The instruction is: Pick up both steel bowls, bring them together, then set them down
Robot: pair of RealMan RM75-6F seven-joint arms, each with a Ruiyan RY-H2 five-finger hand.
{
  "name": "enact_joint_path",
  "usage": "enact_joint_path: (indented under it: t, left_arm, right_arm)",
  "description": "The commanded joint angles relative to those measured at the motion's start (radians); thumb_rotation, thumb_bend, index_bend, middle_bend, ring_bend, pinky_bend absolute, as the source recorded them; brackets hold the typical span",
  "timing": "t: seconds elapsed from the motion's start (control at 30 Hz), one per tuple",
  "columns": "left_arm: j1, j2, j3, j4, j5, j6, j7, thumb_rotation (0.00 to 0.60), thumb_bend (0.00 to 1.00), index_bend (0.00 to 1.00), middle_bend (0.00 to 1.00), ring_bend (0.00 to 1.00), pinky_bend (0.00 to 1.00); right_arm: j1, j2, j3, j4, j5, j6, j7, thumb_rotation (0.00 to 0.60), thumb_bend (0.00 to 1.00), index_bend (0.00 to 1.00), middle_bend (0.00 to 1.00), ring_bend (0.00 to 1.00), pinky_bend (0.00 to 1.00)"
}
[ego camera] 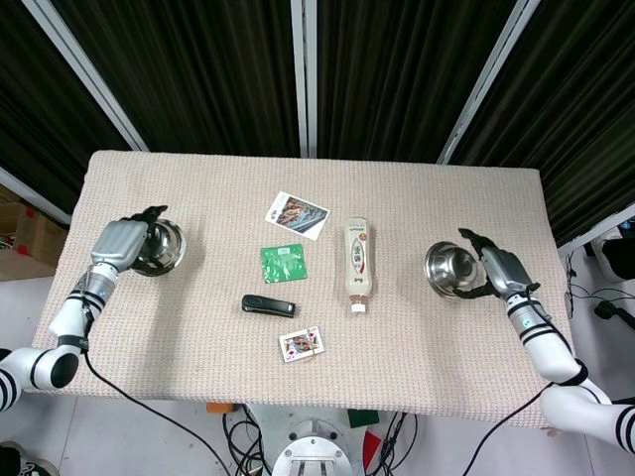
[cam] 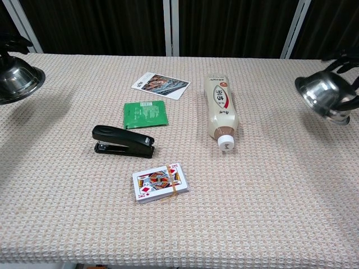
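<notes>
Your tabletop is a wide cloth-covered slab with dark curtains behind its far edge, and most of its near half lies bare, as do the broad strips between the middle clutter and each end. Your left steel bowl is low near the left edge, roughly upside down with its mouth down; in the chest view it shows at the far left border. Your left hand is against its outer side with fingers reaching over the rim, and the bowl is still off the table, but you cannot tell from either view whether the hand grips the bowl or is letting it go. Your right steel bowl is near the right edge, tipped so its mouth faces the middle of the tabletop, and your right hand has opened at its outer side and is letting it go. The two bowls are well apart, with the other things between them. The bottle lies on its side just right of centre, cap toward you. Left of it are the photo card, the green packet, the black stapler, and nearest you the deck of playing cards.
</notes>
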Motion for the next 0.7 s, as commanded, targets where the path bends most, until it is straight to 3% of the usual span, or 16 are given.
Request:
enact_joint_path:
  t: [0.03,0.3,0.37,0.43,0.5,0.57,0.7]
  left_arm:
    - [0.001,0.004,0.000,-0.008,-0.006,-0.008,0.000,0.522,0.03,0.00,0.00,0.00,0.21]
    - [0.017,-0.008,-0.011,-0.010,-0.002,0.046,0.009,0.468,0.01,0.00,0.00,0.00,0.19]
    - [0.041,-0.018,-0.026,-0.008,0.022,0.134,0.008,0.445,0.00,0.00,0.00,0.00,0.18]
    - [0.078,-0.027,-0.045,-0.020,0.046,0.238,-0.019,0.365,0.00,0.00,0.00,0.00,0.16]
    - [0.138,-0.034,-0.062,-0.052,0.076,0.372,-0.063,0.306,0.00,0.00,0.00,0.00,0.16]
    - [0.208,-0.045,-0.063,-0.092,0.101,0.513,-0.079,0.298,0.00,0.00,0.00,0.00,0.16]
    - [0.331,-0.054,0.003,-0.202,0.151,0.683,-0.033,0.280,0.00,0.00,0.00,0.00,0.16]
  right_arm:
    - [-0.003,0.004,0.003,-0.006,-0.003,0.000,-0.003,0.600,0.00,0.00,0.00,0.00,0.15]
    - [-0.031,0.009,0.014,-0.023,-0.006,0.032,0.005,0.600,0.00,0.00,0.00,0.00,0.13]
    - [-0.049,0.016,0.016,-0.037,-0.020,0.065,0.007,0.600,0.00,0.00,0.00,0.00,0.12]
    - [-0.074,0.026,0.012,-0.059,-0.040,0.108,0.008,0.600,0.00,0.00,0.00,0.00,0.11]
    - [-0.117,0.032,-0.006,-0.087,-0.074,0.199,-0.044,0.600,0.00,0.00,0.00,0.00,0.09]
    - [-0.176,0.013,-0.034,-0.117,-0.118,0.337,-0.135,0.600,0.00,0.00,0.00,0.00,0.08]
    - [-0.299,-0.075,-0.098,-0.131,-0.223,0.590,-0.276,0.600,0.00,0.00,0.00,0.00,0.04]
